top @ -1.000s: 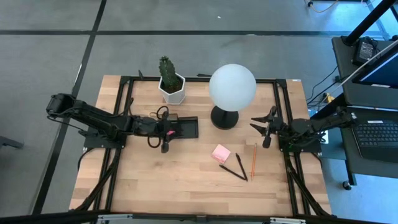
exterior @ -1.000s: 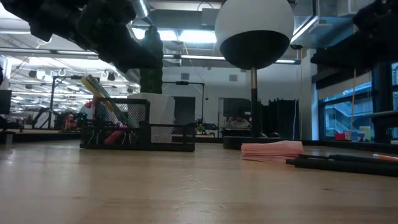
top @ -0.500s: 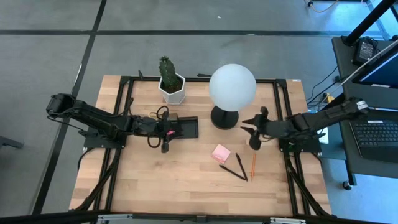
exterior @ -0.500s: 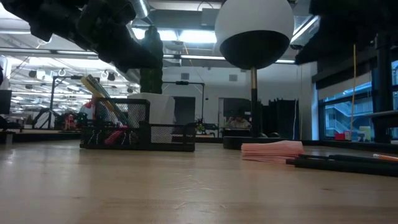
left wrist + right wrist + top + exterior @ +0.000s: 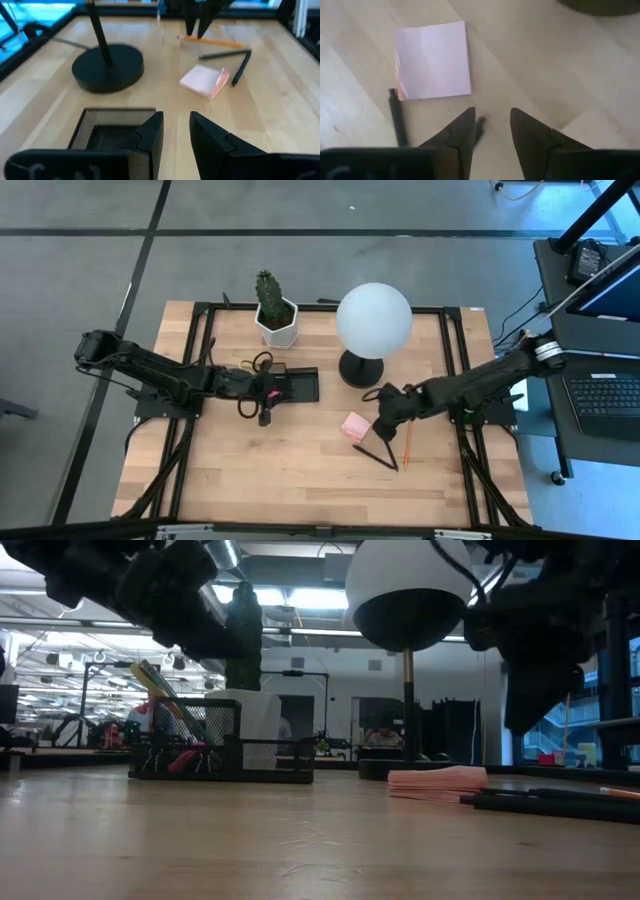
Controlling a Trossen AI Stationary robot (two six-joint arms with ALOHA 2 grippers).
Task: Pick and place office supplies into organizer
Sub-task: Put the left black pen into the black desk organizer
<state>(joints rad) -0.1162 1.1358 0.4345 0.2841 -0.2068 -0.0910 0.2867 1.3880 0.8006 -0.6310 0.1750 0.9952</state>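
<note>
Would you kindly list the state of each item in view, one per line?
Left pincer: open, empty, beside the organizer.
Right pincer: open, empty, above the black pens.
Black mesh organizer: holding some supplies.
Square pink sticky-note pad: flat on table.
Black pens: lying loose.
Orange pencil: lying loose.

Grey floor [image 5: 300, 210] (dark seams), bright ceiling lights [image 5: 320, 598]

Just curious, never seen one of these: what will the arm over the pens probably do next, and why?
Probably lower: the right gripper hovers open above a black pen beside the pink sticky-note pad, nothing held yet. The organizer sits across by the left gripper.
</note>
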